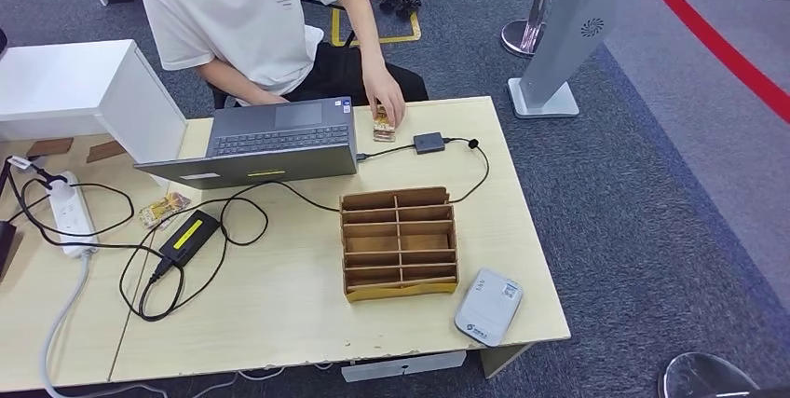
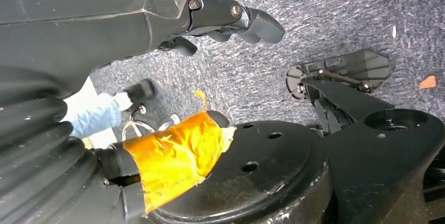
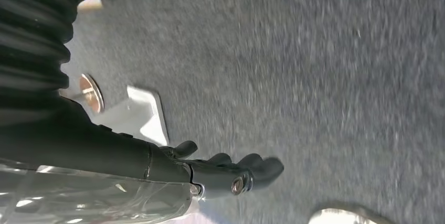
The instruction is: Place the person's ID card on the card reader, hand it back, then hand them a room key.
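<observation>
The person (image 1: pixel 247 16) sits at the far side of the table (image 1: pixel 279 305) and presses one hand (image 1: pixel 384 100) on a small orange-brown card (image 1: pixel 383 124), which lies flat on the table top at the far edge, just right of the laptop (image 1: pixel 270 142). I judge this to be the ID card, but its print is too small to read. The card reader (image 1: pixel 489 306), a light grey flat box, lies at the near right corner, well apart from the card, with the cardboard slot box (image 1: pixel 400 241) between them; I cannot tell whether room keys are in its slots. A similar small card (image 1: pixel 164 209) lies near the power brick (image 1: pixel 189 235) on the left. The left hand (image 2: pixel 231 19) hangs over the carpet, its fingers loosely curled and holding nothing; the right hand (image 3: pixel 231 174) hangs likewise, fingers bent a little, empty. The card is probably light, thin, stiff and smooth, so it can slip easily. Lying flat, it gives little to grip; I think the best hold is a pinch on the two faces near one short edge, after this edge is slid over the table edge or offered by the person.
</observation>
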